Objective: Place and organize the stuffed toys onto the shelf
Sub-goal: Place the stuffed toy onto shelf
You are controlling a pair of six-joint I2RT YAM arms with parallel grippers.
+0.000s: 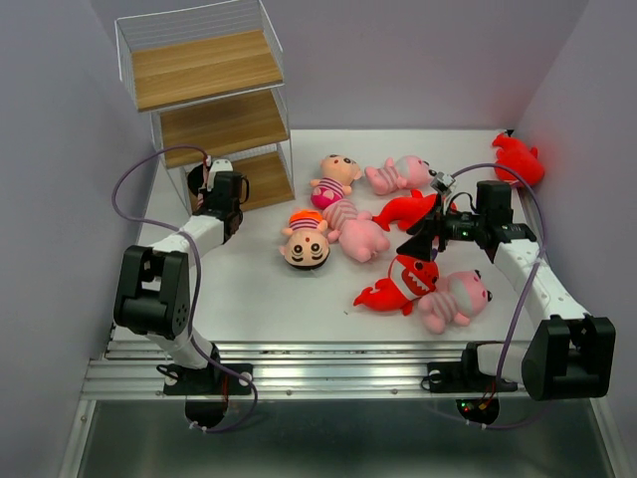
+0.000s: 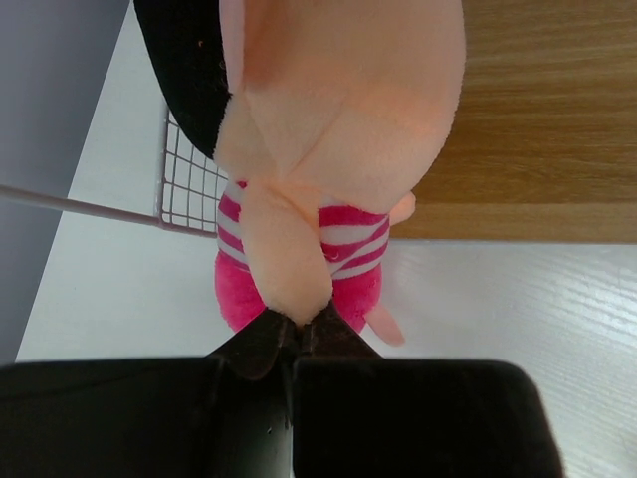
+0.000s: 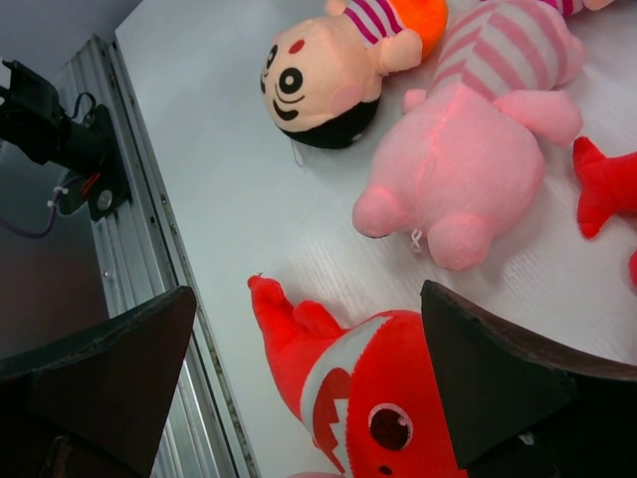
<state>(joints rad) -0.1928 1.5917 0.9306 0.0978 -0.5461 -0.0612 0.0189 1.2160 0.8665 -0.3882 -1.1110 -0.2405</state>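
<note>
Striped doll (image 2: 338,129) held at the shelf (image 2: 537,119)
The left hand (image 2: 296,324) clenched the doll's limb beside the bottom board, ready for placing; the right hand (image 3: 309,339) hung spread over a red shark (image 3: 368,408).

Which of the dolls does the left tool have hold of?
The doll by the bottom board of the shelf, pinched in the shut left tool; the other two lie loose farther right.

Plain pale lilac-grey walls (image 1: 418,60) close in the white bench (image 1: 249,299) on its left, far and right sides (the light soft and even), and a ribbed metal rail (image 1: 338,370) runs along its near edge.
</note>
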